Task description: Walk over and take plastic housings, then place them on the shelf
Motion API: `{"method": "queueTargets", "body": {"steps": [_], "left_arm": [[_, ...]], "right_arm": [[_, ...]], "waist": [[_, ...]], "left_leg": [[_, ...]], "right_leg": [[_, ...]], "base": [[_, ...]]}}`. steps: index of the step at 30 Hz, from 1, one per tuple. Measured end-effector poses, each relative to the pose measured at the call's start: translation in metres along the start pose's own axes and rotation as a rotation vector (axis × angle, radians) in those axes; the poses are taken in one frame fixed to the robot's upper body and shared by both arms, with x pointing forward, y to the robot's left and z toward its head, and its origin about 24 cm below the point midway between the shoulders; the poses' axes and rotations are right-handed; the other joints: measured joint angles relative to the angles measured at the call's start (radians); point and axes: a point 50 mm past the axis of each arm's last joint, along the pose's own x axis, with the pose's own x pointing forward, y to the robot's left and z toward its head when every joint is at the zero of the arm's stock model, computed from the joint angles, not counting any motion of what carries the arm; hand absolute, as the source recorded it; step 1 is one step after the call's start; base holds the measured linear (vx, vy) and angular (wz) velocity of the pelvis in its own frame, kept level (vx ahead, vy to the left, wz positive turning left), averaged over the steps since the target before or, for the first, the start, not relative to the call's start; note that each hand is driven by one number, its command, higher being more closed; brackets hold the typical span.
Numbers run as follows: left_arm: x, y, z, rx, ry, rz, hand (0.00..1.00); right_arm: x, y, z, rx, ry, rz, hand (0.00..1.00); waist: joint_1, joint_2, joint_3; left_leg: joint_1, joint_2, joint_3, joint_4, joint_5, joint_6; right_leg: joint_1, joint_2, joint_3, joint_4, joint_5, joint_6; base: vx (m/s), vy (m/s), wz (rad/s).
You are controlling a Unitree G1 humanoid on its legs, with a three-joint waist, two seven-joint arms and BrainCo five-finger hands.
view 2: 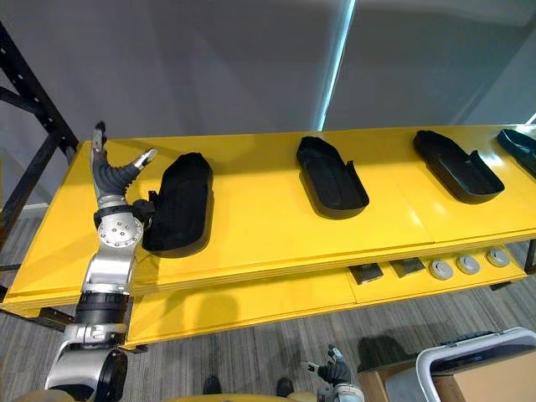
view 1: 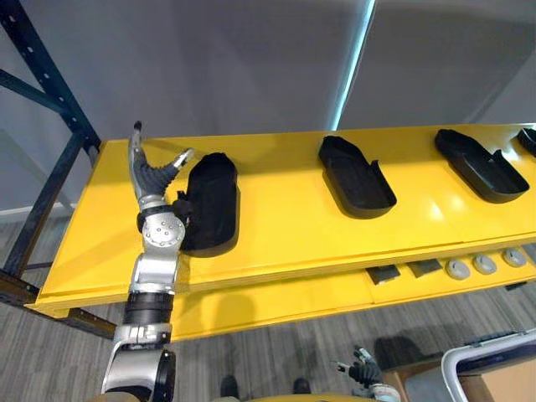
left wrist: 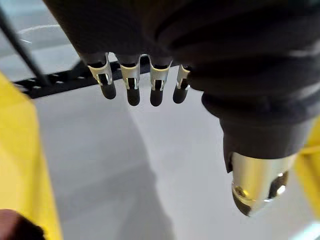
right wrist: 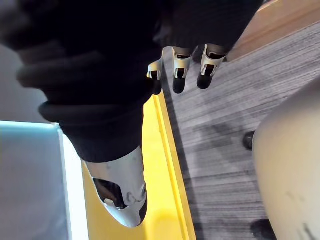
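Observation:
A black plastic housing (view 1: 209, 201) lies on the yellow shelf top (view 1: 285, 218), near its left end. My left hand (view 1: 155, 180) stands just left of that housing, open, its fingers (left wrist: 132, 85) straight and pointing at the grey wall, the thumb spread toward the housing's far corner. It holds nothing. Two more black housings (view 1: 356, 176) (view 1: 479, 163) lie further right on the same shelf, and the tip of another (view 1: 528, 138) shows at the right edge. My right hand (view 1: 364, 370) hangs low over the carpet, open and empty, its fingers (right wrist: 180, 70) relaxed.
A dark steel rack upright (view 1: 50, 92) rises at the shelf's left end. On the lower yellow level sit grey discs (view 1: 484, 265) and small dark blocks (view 1: 394, 272). A white-rimmed bin with a cardboard box (view 1: 494, 368) stands on the floor at the lower right.

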Motion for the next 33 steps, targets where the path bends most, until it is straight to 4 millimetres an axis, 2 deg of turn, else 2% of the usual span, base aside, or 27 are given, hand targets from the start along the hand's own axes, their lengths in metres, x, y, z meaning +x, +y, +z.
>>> {"method": "queueTargets", "body": {"steps": [2, 3, 6, 8, 9, 15, 21, 27, 33], "left_arm": [[-0.019, -0.004, 0.009, -0.030, -0.036, -0.031, 0.00], [-0.033, -0.006, 0.012, -0.048, -0.034, -0.055, 1.00], [-0.057, -0.008, 0.011, -0.074, 0.000, -0.103, 1.00], [-0.074, -0.005, 0.008, -0.083, 0.042, -0.135, 1.00], [-0.083, -0.005, 0.009, -0.099, 0.060, -0.165, 1.00], [-0.120, -0.011, 0.001, -0.149, 0.185, -0.282, 1.00], [-0.127, -0.018, -0.001, -0.170, 0.222, -0.323, 1.00], [-0.141, -0.028, -0.024, -0.111, 0.328, -0.383, 1.00], [-0.142, -0.031, -0.033, -0.075, 0.365, -0.394, 1.00]], "right_arm": [[0.000, 0.000, 0.000, 0.001, 0.001, -0.001, 0.00], [-0.001, 0.000, -0.001, 0.002, 0.003, -0.002, 0.00], [-0.001, 0.000, -0.003, 0.003, 0.010, -0.004, 0.00], [-0.002, -0.001, -0.005, 0.001, 0.016, -0.005, 0.00], [-0.003, -0.002, -0.007, 0.001, 0.020, -0.008, 0.00], [-0.004, -0.002, -0.008, -0.001, 0.019, -0.007, 0.00], [-0.005, 0.001, -0.008, -0.012, 0.013, 0.001, 0.00], [-0.009, 0.007, -0.010, -0.016, 0.007, 0.014, 0.00], [-0.009, 0.009, -0.010, -0.020, 0.010, 0.011, 0.00]], "waist": [[0.003, 0.000, 0.000], [0.008, 0.000, 0.000], [0.020, 0.000, 0.000], [0.029, 0.001, 0.001], [0.045, 0.001, 0.001], [0.049, -0.001, 0.001], [0.066, -0.007, 0.002], [0.070, -0.026, 0.000], [0.070, -0.030, -0.002]], "left_leg": [[0.000, 0.001, 0.000, 0.000, 0.001, 0.001], [0.000, 0.001, -0.002, 0.000, 0.001, 0.001], [-0.003, 0.001, -0.019, 0.022, -0.007, 0.003], [-0.005, 0.007, -0.023, 0.056, -0.033, 0.003], [-0.014, 0.009, -0.023, 0.080, -0.055, 0.002], [-0.071, 0.012, -0.030, 0.188, -0.121, 0.009], [-0.108, 0.021, -0.021, 0.287, -0.180, 0.018], [-0.139, 0.030, -0.017, 0.359, -0.224, 0.024], [-0.146, 0.041, -0.002, 0.394, -0.249, 0.026]], "right_leg": [[0.001, -0.001, -0.001, 0.000, 0.000, 0.000], [0.002, -0.002, -0.002, 0.000, 0.001, -0.001], [0.018, -0.007, -0.021, -0.001, -0.002, 0.001], [0.035, -0.009, -0.027, -0.001, -0.008, 0.000], [0.038, -0.010, -0.027, 0.000, -0.011, 0.000], [0.049, -0.016, -0.050, 0.004, -0.022, 0.012], [0.049, -0.018, -0.051, 0.016, -0.026, 0.017], [0.049, -0.017, -0.051, 0.019, -0.026, 0.018], [0.049, -0.015, -0.045, 0.023, -0.026, 0.018]], "base": [[0.00, 0.000, 0.00], [0.02, 0.002, 0.06], [0.03, 0.003, 0.17], [0.03, -0.004, 0.11], [0.00, -0.004, 0.07], [0.00, 0.002, 0.09], [0.00, 0.019, -0.05], [0.00, 0.018, -0.01], [0.00, 0.025, -0.07]]}}
